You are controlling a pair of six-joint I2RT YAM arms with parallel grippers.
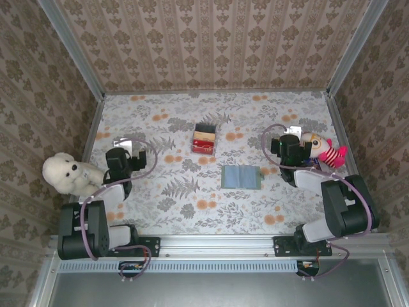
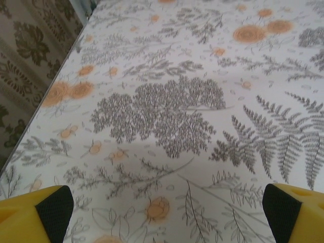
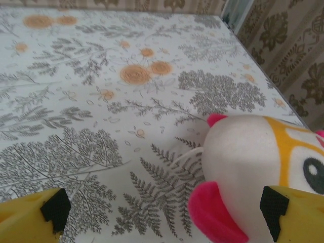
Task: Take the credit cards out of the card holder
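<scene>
A white counter printed with grey ferns and orange flowers (image 2: 167, 111) stretches ahead, its left edge meeting a brown damask-patterned wall (image 2: 25, 66). At the bottom corners, the left arm's yellow jaws with black pads (image 2: 53, 210) stand wide apart.

The card holder (image 1: 241, 177) lies on the table (image 1: 192, 211) before the box (image 1: 204, 138), teddy (image 1: 66, 174) at left, doll (image 1: 324, 151) at right.

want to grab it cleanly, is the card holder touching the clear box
Apart. The top view shows a band of bare tablecloth between the card holder and the clear box.
</scene>
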